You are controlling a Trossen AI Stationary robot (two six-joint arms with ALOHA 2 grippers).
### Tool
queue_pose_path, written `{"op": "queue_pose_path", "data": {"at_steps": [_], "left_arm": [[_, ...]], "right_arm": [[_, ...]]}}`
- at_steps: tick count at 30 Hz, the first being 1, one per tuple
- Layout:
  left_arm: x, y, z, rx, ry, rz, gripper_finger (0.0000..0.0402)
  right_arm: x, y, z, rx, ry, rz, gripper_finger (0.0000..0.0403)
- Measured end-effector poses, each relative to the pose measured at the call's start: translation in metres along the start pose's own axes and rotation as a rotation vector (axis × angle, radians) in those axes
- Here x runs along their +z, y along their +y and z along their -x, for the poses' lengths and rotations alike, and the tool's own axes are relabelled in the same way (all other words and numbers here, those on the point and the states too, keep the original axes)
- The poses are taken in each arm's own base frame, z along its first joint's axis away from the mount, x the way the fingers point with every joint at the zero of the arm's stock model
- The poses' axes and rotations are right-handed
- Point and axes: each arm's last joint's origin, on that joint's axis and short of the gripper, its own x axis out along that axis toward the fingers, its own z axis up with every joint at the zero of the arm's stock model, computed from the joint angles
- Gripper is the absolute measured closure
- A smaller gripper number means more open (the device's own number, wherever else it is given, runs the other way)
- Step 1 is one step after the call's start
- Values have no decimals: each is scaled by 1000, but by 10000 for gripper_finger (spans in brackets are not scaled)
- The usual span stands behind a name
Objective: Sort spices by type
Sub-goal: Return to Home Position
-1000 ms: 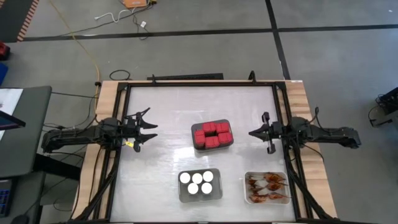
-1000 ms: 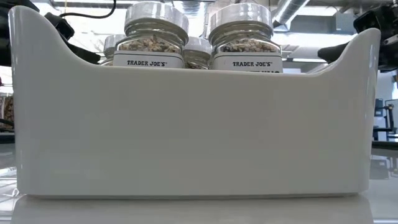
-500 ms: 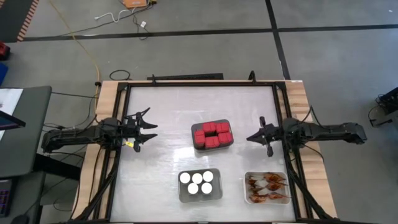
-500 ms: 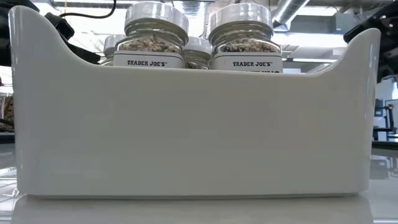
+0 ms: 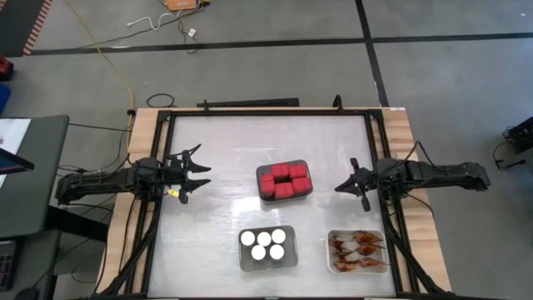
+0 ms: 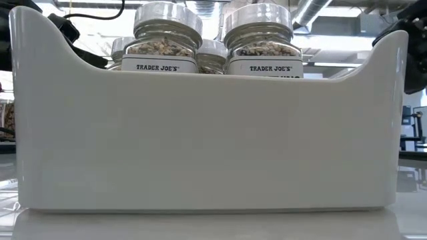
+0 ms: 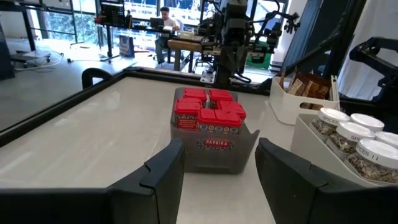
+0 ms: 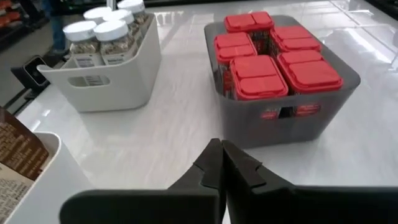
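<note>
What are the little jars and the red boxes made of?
The jars look like clear glass or hard clear plastic: you can see the spice inside them and light glints on their sides. I cannot tell which of the two it is. Their white lids look like plain opaque plastic. The red boxes look like smooth, slightly shiny plastic, with a moulded seam across each top.

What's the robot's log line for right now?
left tool: open, table's left | right tool: shut, table's right | red containers in grey tray | jars in white tray | packets in other white tray
</note>
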Motion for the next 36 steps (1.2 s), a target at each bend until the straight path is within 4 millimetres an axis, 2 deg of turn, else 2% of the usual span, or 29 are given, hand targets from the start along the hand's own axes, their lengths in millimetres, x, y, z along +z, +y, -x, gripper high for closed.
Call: {"op": "queue_pose_path", "data": {"at_steps": [36], "left_arm": [[0, 0, 0, 0, 0, 0, 217]], "right_arm": [[1, 0, 0, -5, -4, 0, 367]]}}
